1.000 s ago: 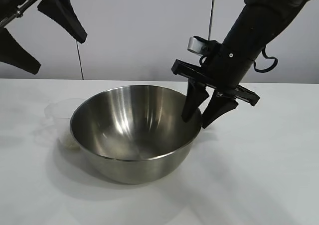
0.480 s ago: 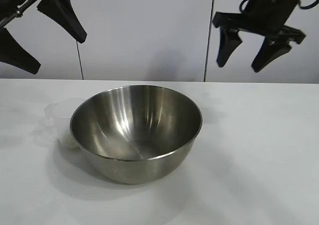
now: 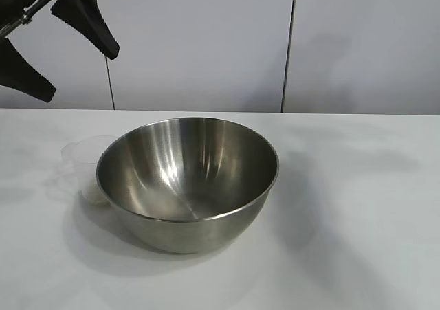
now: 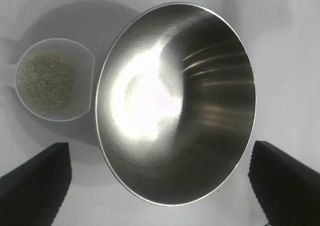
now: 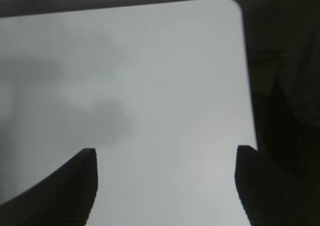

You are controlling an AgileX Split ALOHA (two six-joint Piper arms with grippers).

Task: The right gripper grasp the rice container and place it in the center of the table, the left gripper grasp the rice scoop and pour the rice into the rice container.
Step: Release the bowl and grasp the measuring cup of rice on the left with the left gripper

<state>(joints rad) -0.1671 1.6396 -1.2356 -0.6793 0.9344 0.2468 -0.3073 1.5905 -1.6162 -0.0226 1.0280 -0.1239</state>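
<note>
While the rice container (image 3: 188,181) stands upright in the middle of the table (image 3: 357,214), nothing is held by either gripper. The rice scoop (image 3: 84,160) is placed just beside the container on its left side, partly hidden behind the steel wall in the exterior view. In the left wrist view the rice (image 4: 46,80) is seen inside the scoop as a pale heap, and the container is seen empty. The left gripper (image 3: 58,45) is kept high above the far left part of the table, with its jaws spread wide. The right gripper (image 5: 165,186) is seen only in its own wrist view, over a bare corner of the table; its jaws are held well apart.
</note>
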